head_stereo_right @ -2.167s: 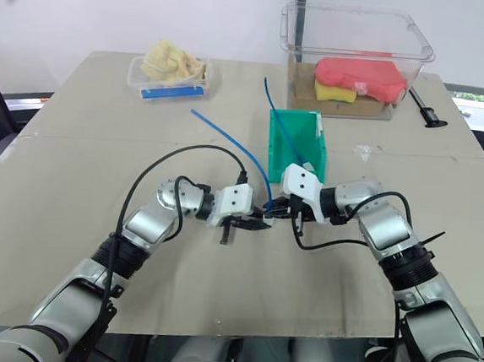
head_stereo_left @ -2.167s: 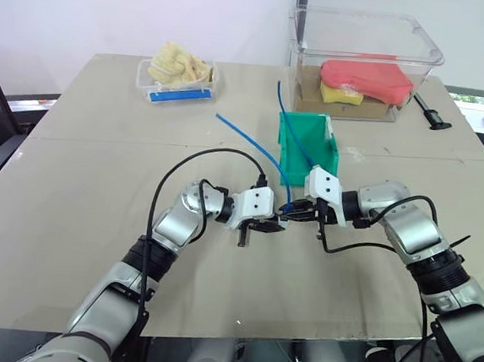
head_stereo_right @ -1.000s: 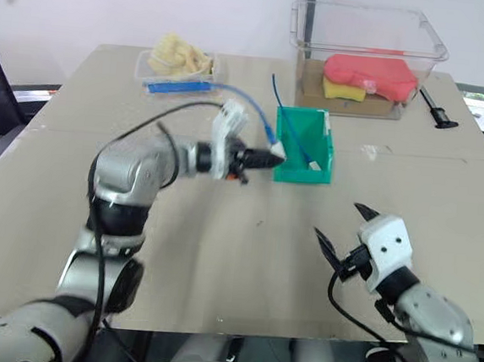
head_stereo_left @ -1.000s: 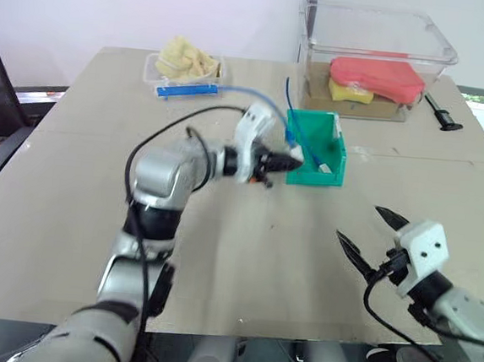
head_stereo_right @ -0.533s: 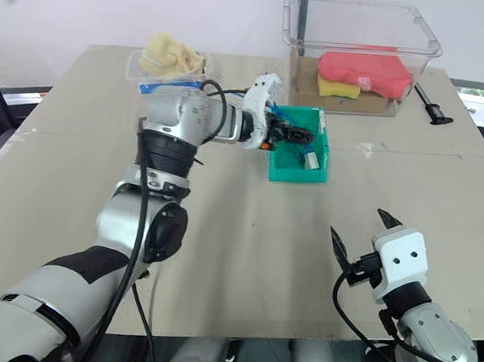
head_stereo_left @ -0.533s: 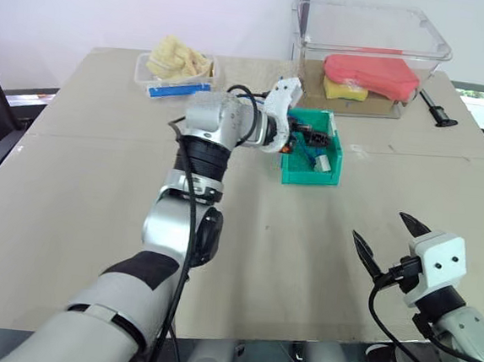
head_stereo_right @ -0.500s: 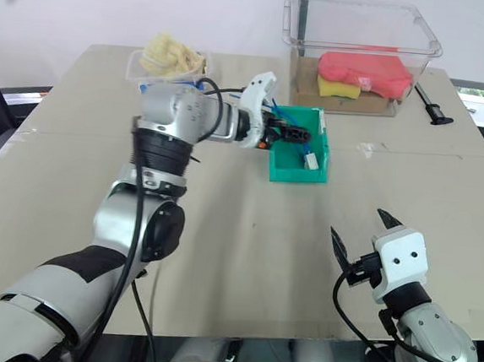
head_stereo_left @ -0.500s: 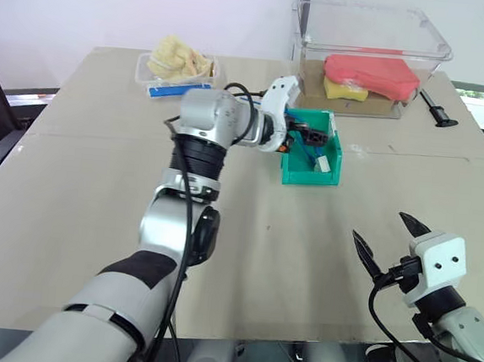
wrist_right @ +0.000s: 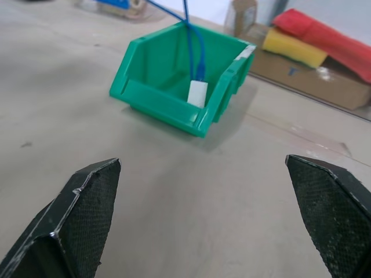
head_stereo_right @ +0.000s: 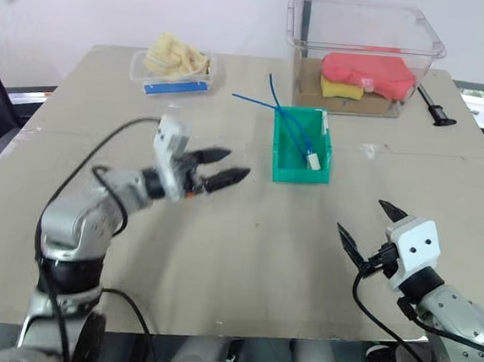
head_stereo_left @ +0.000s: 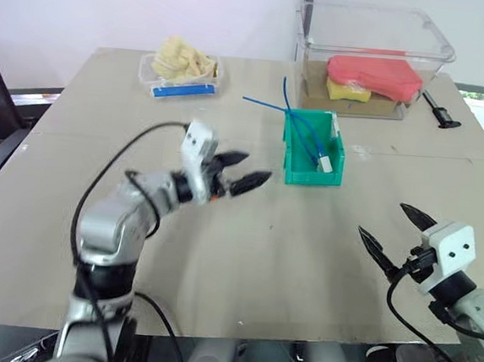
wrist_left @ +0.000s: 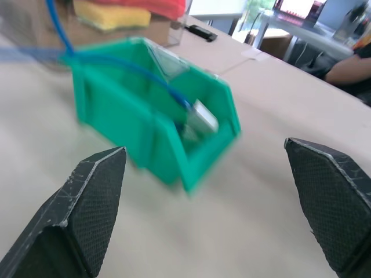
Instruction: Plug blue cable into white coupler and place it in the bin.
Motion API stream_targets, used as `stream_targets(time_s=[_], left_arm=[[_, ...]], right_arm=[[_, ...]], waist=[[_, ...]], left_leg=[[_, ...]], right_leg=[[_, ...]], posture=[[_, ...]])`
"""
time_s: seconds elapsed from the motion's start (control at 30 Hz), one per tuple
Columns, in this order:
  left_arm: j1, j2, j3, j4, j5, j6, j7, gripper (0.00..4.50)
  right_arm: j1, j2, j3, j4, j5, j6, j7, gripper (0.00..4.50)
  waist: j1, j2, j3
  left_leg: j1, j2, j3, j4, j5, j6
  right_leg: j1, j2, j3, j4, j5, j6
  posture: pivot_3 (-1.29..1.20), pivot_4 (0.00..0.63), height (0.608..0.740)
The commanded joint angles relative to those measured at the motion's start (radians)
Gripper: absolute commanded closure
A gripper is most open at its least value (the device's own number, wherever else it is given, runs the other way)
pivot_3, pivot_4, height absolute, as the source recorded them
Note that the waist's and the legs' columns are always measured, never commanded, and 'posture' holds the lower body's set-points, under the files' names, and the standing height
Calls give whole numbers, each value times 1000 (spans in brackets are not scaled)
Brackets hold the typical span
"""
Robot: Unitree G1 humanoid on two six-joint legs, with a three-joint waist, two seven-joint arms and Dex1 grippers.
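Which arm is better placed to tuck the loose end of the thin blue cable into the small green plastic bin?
Probably left. The open left gripper hovers near the green bin, beside the blue cable trailing over its back wall. The open right gripper sits farther away.

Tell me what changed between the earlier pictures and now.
The left gripper carried the blue cable with the white coupler from the table's near middle to the bin, let go of it there and drew back, jaws open. The right gripper released its end earlier and withdrew to the near right, open. The bin, clear tub and tray stayed put.
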Motion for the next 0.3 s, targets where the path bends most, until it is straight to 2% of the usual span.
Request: stream_targets(time_s=[0.03, 0.1, 0.3], left_arm=[[141, 60, 52, -68, 0, -135, -71, 28], [254, 101, 87, -81, 7, -200, -108, 28], [427, 146, 132, -45, 1, -308, -164, 28]], right_arm=[[30, -61, -102, 66, 61, -60, 114, 0], [77, -106, -150, 127, 66, -93, 187, 0], [142, -154, -197, 205, 72, -148, 275, 0]], waist=[[6, 0, 0], [13, 0, 0], [19, 1, 0]], left_leg=[[0, 0, 0, 0, 0, 0], [0, 0, 1, 0, 0, 1], [1, 3, 5, 0, -1, 1]], right_leg=[[0, 0, -1, 0, 0, -1], [1, 0, -2, 0, -2, -3], [2, 0, -3, 0, -4, -1]], posture=[[0, 150, 740], [0, 150, 740], [0, 150, 740]])
